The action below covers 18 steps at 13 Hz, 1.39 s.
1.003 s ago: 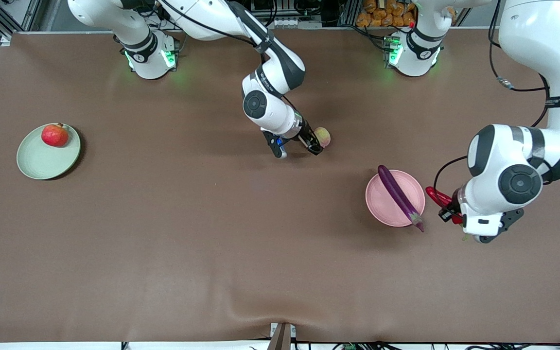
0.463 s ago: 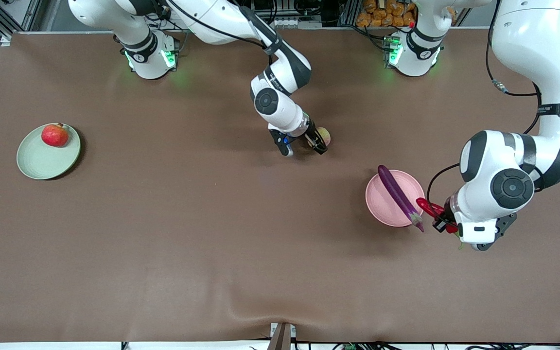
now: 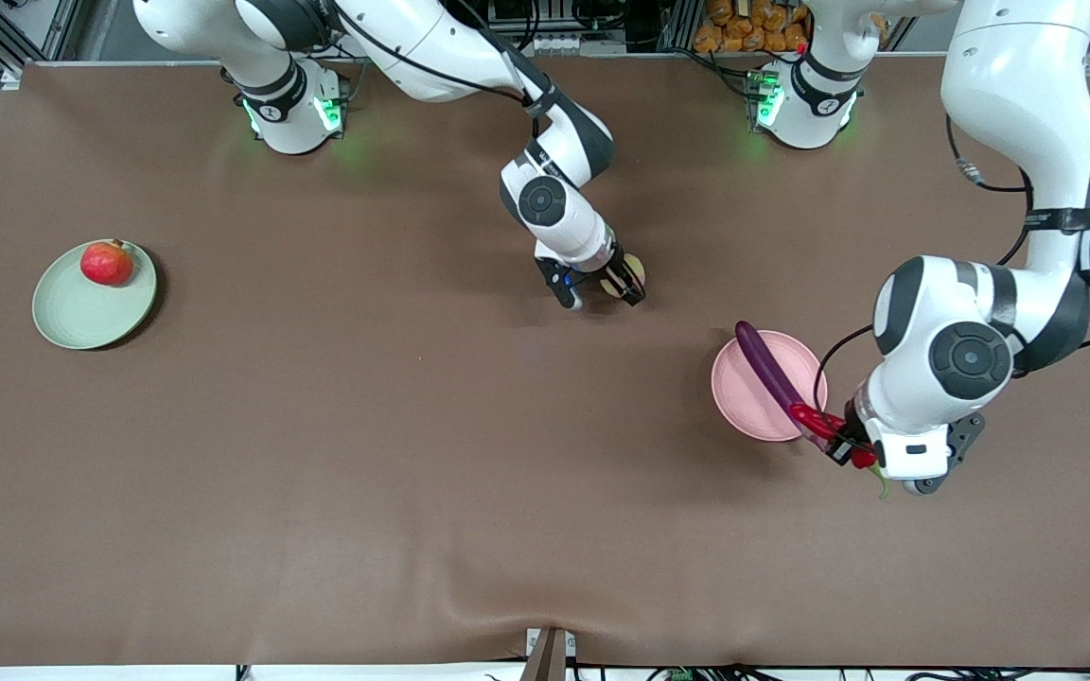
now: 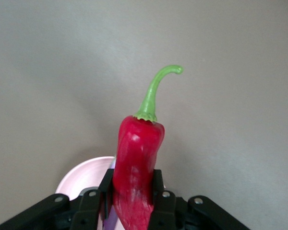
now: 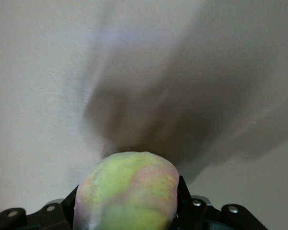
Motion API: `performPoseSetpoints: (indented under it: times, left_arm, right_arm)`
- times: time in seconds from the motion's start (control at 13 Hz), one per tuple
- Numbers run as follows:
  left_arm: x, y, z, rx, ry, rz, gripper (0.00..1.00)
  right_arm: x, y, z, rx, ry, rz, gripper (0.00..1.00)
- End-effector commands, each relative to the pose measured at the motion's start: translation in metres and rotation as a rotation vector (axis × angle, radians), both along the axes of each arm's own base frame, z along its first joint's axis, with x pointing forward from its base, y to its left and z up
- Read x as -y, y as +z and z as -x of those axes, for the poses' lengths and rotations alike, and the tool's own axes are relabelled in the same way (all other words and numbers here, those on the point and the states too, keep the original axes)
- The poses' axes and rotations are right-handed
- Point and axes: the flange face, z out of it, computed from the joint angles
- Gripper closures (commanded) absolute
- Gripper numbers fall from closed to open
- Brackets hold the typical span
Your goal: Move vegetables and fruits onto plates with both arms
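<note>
My left gripper [image 3: 840, 445] is shut on the red chili pepper [image 3: 815, 422] and holds it over the rim of the pink plate [image 3: 744, 402], at the edge toward the left arm's end. In the left wrist view the chili [image 4: 137, 153] sits between the fingers [image 4: 159, 191], its green stem pointing away. The purple eggplant [image 3: 768, 369] lies across the pink plate. My right gripper [image 3: 623, 287] is down at mid-table, its fingers closed on the yellow-green fruit [image 3: 623, 270], which shows at the lower middle of the right wrist view [image 5: 127, 189]. The pomegranate [image 3: 107, 263] rests on the pale green plate [image 3: 91, 317].
The pale green plate lies at the right arm's end of the brown table [image 3: 413, 473]. The two arm bases [image 3: 290, 109] stand along the table's edge farthest from the front camera. A bin of orange items [image 3: 744, 24] sits off the table past that edge.
My left gripper has carried the chili from beside the pink plate to over its rim. My right gripper has moved onto the yellow-green fruit, which now sits between its fingers.
</note>
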Motion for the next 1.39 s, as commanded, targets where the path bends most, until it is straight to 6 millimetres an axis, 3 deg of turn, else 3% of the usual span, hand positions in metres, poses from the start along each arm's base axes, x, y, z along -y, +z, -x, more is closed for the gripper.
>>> performPoseSetpoints:
  times: [0.0, 0.08, 0.31, 0.54, 0.69, 0.85, 1.0, 1.31]
  left_arm:
    - [0.037, -0.014, 0.003, 0.004, -0.032, -0.004, 1.00]
    - [0.054, -0.031, 0.008, -0.017, -0.058, -0.012, 1.00]
    - [0.073, -0.058, 0.031, -0.086, -0.114, -0.039, 1.00]
    - [0.093, -0.076, 0.044, -0.121, -0.148, -0.050, 1.00]
    - [0.090, -0.089, 0.055, -0.183, -0.171, -0.080, 1.00]
    - [0.091, -0.096, 0.067, -0.266, -0.233, -0.141, 1.00]
    - [0.089, -0.100, 0.068, -0.275, -0.246, -0.165, 1.00]
    - [0.088, -0.123, 0.064, -0.272, -0.259, -0.212, 1.00]
  right_arm:
    - [0.016, 0.060, -0.038, -0.066, 0.039, 0.030, 1.00]
    - [0.033, 0.087, -0.061, -0.098, 0.050, 0.047, 1.00]
    - [0.110, 0.153, -0.118, -0.139, 0.127, 0.046, 1.00]
    - [0.222, 0.211, -0.165, -0.193, 0.245, 0.024, 1.00]
    - [0.299, 0.239, -0.186, -0.196, 0.324, 0.006, 1.00]
    - [0.371, 0.249, -0.199, -0.200, 0.396, 0.032, 1.00]
    - [0.442, 0.248, -0.207, -0.207, 0.479, 0.029, 1.00]
    - [0.601, 0.225, -0.203, -0.238, 0.723, 0.068, 1.00]
